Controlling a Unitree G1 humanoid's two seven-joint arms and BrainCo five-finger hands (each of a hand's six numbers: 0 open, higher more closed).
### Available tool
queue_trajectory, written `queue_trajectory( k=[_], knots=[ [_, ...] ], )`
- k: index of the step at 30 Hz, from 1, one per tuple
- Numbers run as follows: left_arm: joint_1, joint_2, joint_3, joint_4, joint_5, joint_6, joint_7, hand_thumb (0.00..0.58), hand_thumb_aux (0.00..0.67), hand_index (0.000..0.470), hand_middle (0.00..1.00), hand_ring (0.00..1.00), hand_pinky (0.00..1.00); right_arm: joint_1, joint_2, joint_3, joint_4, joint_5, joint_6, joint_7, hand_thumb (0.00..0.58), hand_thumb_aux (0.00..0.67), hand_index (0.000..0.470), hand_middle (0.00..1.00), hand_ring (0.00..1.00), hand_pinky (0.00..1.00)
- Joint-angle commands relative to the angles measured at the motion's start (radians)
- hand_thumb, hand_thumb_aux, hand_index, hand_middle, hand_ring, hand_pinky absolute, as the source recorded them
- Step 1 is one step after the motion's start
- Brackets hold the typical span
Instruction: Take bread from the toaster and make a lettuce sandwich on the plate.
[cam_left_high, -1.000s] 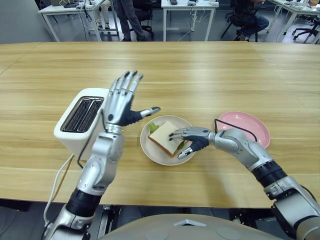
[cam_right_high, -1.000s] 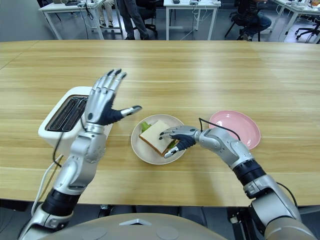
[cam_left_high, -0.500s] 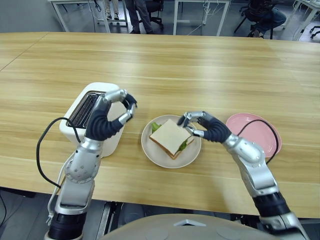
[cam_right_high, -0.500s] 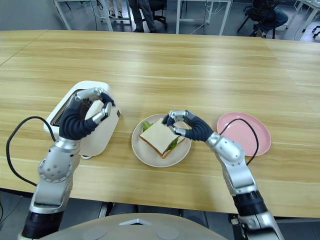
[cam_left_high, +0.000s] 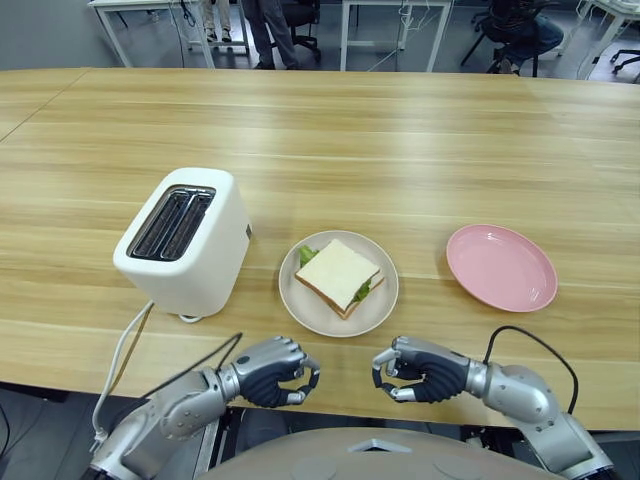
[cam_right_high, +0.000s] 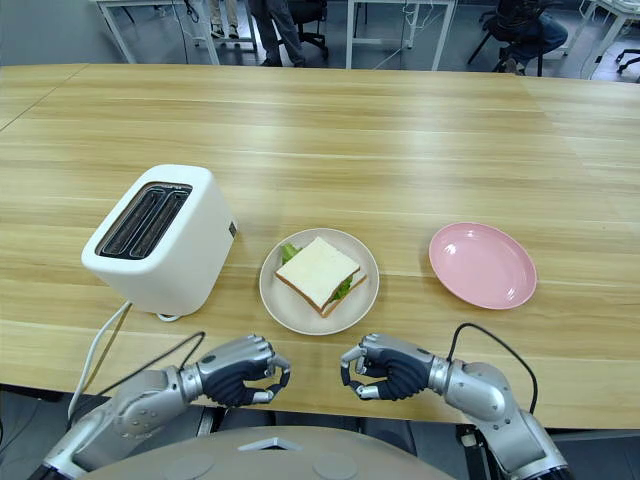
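Left hand (cam_left_high: 268, 370) and right hand (cam_left_high: 415, 368): curled closed, empty. Sandwich (cam_left_high: 338, 275) sits assembled on the plate (cam_left_high: 310, 310) just beyond both. Judged complete; retreat without nudging it.

We see a wooden table (cam_left_high: 400, 150) carrying three things. The toaster (cam_left_high: 185, 240) stands beyond our left hand (cam_left_high: 268, 372) and to its left, its cord (cam_left_high: 120, 350) trailing over the near edge beside that hand. The plate (cam_left_high: 318, 310) lies just beyond the gap between left hand and right hand (cam_left_high: 420, 368), and the pink plate (cam_left_high: 500, 268) sits beyond the right hand, to its right.
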Motion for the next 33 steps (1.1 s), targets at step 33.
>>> queue_trajectory(
  k=[33],
  knots=[
    [-0.837,-0.228,-0.27,0.9,0.336,0.209,0.618,0.58,0.67,0.46,1.0,1.0,1.0,-0.889,0.181,0.381,0.985,-0.646,0.126,-0.971,0.58,0.67,0.46,1.0,1.0,1.0]
  ],
)
